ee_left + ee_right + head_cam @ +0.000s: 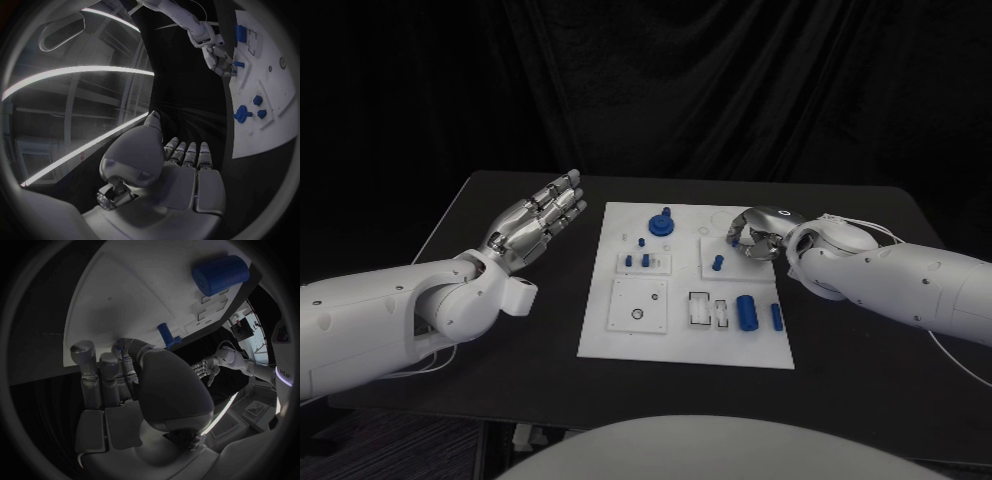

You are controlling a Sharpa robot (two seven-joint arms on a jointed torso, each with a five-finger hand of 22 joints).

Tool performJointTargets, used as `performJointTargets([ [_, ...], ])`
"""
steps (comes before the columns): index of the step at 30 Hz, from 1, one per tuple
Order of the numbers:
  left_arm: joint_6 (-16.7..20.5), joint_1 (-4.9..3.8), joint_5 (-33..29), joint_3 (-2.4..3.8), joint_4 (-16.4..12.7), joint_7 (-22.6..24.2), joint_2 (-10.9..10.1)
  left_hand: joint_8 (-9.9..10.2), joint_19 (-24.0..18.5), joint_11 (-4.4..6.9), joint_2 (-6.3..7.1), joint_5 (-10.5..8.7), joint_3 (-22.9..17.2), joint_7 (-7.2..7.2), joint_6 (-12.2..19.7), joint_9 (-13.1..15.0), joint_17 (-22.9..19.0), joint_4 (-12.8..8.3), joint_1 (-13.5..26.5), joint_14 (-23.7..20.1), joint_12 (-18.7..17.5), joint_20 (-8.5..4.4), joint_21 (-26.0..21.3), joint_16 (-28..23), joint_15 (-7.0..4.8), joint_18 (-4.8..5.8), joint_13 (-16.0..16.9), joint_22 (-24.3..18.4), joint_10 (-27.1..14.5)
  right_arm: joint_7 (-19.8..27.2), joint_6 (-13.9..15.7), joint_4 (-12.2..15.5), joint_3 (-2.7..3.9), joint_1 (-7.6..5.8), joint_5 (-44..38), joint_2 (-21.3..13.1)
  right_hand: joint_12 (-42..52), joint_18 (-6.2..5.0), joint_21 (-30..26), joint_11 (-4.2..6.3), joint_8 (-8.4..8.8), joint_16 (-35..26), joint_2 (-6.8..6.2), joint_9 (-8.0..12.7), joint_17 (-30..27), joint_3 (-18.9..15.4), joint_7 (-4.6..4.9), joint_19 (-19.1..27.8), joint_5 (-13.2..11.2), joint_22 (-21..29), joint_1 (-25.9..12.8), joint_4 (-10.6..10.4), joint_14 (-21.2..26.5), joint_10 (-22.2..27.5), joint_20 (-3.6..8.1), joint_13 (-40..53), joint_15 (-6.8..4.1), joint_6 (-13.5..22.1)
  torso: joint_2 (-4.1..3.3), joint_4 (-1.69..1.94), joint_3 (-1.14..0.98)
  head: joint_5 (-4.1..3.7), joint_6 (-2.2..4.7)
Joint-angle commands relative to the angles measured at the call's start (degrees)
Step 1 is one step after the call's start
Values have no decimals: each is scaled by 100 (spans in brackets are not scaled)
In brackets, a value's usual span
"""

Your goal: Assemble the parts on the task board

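Observation:
The white task board (625, 340) lies mid-table. My left hand (535, 222) hovers flat beside its left edge, fingers straight and apart, holding nothing; the left wrist view shows the same hand (178, 165). My right hand (759, 232) hangs over the board's far right corner with fingers curled in. A short blue peg (718, 263) stands on the board just in front of those fingertips, apart from them. In the right wrist view that peg (165, 334) rises just past the curled fingers (105, 371). A blue knob (661, 222) stands near the far edge.
Two small blue pegs (638, 262) stand left of centre. Two blue cylinders (749, 312) lie side by side at the board's right, one of them large (220, 274) in the right wrist view. Bare black table (862, 330) surrounds the board.

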State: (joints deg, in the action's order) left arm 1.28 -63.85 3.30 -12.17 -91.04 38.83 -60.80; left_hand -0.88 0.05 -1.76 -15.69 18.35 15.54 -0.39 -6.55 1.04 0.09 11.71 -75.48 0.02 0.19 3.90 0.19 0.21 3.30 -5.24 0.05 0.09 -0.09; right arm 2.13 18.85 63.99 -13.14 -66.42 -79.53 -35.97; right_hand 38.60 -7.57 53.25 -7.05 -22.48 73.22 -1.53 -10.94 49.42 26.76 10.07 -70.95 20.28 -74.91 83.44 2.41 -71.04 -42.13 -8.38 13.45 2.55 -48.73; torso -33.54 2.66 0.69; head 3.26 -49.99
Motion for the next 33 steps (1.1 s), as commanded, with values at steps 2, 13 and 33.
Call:
performJointTargets([
  [2, -122, 17, -25, 5, 7, 1175, 22, -19, -5, -40, -16, -22, -1, 30, -6, 2, -9, 41, 41, -2, -19, 45, -19, -21, 48, 65, -5, -9, 9, 52, 100, -37, -10, 37, -15, 19, 3, -31, -27, 22, -41, -78, 77, -36, -95, -3, 1, 17, -102, -479, 41, 53, 28, -99, 42, -2, -39, -45, -2, 5, 2, 2, -1],
  [13, -185, 42, -25, 5, 54, 1133, 64, -21, -5, -57, -36, 2, -6, 71, -10, 4, -9, 59, 44, -2, -19, 86, -19, -21, 95, 70, -5, -9, 9, 199, 346, -55, -2, 39, -15, 27, 3, -18, 40, 68, -67, -112, 116, -132, -121, -57, -30, -19, -293, -489, 76, 83, -15, -288, 70, -38, -75, -115, -3, 7, 6, 0, -1],
  [33, -241, 53, -93, 5, 86, 1043, 98, -26, -5, -128, -46, 50, -17, 128, -29, 8, -9, 68, 35, -2, -19, 169, -19, -21, 183, 75, -5, -9, 9, 67, 676, 651, 53, -380, -15, -378, -12, 12, 195, 110, -87, -59, 94, -201, -3, -114, -68, -137, -316, -526, 57, 84, -152, -427, 102, -68, -112, -205, 2, 9, 15, 23, -1],
])
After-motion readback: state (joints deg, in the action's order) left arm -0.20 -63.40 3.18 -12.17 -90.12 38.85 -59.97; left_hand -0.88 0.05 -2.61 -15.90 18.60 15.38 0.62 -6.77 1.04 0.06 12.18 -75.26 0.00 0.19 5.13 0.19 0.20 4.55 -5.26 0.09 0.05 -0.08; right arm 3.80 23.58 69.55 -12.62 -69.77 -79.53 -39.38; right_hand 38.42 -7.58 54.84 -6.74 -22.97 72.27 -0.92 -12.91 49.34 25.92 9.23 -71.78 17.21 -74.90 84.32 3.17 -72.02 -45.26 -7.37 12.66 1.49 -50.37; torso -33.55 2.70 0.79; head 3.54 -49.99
